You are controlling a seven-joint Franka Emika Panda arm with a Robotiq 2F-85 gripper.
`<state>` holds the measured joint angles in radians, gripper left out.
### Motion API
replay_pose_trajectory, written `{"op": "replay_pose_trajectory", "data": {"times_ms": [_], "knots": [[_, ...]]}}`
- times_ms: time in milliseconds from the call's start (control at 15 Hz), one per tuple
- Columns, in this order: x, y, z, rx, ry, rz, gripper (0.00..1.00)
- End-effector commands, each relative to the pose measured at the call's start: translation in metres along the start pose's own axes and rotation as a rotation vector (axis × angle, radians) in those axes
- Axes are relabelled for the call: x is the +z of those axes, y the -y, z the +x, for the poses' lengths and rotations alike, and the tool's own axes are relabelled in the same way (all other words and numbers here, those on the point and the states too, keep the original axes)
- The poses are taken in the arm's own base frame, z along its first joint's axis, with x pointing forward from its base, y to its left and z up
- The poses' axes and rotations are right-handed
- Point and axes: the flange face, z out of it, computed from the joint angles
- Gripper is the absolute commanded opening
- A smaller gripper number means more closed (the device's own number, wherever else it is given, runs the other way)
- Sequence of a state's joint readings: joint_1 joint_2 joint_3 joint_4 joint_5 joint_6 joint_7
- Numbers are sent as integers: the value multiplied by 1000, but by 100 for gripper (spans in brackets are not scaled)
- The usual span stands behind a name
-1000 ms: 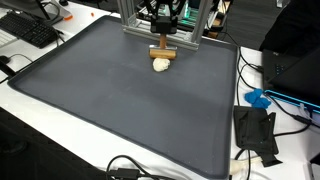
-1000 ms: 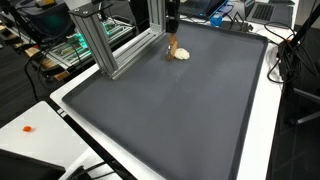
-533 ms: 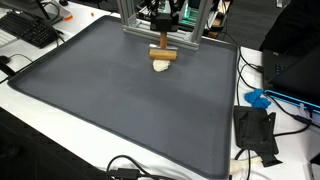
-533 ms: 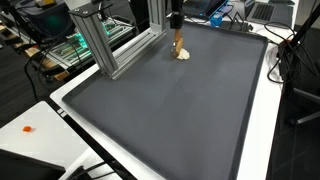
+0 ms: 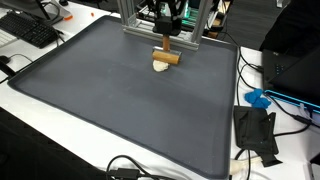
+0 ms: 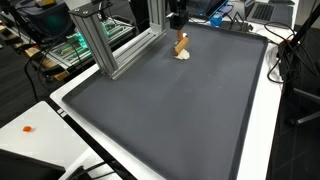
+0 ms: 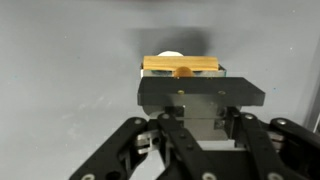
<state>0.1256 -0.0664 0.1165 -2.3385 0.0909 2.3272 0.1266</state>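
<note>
A wooden T-shaped piece (image 5: 166, 56) hangs tilted just above the far part of the dark grey mat (image 5: 120, 110), and my gripper (image 5: 167, 36) is shut on its upright stem. Under it a small cream-coloured lump (image 5: 160, 67) lies on the mat. In both exterior views the gripper (image 6: 178, 24) comes down beside the aluminium frame, with the wooden piece (image 6: 181, 44) below it and the cream lump (image 6: 184, 56) at its foot. In the wrist view the wooden crossbar (image 7: 181, 66) shows past the gripper (image 7: 197, 105), and the cream lump (image 7: 172, 55) peeks out behind it.
An aluminium frame (image 5: 130, 22) stands at the mat's far edge (image 6: 100, 45). A keyboard (image 5: 35, 30) lies off the mat. A blue object (image 5: 258, 98), a black device (image 5: 255, 130) and cables lie beside the mat. A small orange thing (image 6: 28, 129) sits on the white table.
The gripper has risen a little with the wooden piece, which now tilts and stands off the mat. The cream lump has stayed where it was.
</note>
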Motion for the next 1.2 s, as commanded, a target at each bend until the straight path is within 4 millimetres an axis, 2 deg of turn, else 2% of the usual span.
{"op": "replay_pose_trajectory", "data": {"times_ms": [0, 333, 533, 800, 1133], "knots": [[11, -4, 2, 157, -36, -15, 22], [21, -3, 4, 321, -43, -63, 22], [24, 3, 0, 409, 28, -75, 22], [27, 11, -3, 438, 102, -77, 22], [28, 14, -2, 438, 113, -87, 22]]}}
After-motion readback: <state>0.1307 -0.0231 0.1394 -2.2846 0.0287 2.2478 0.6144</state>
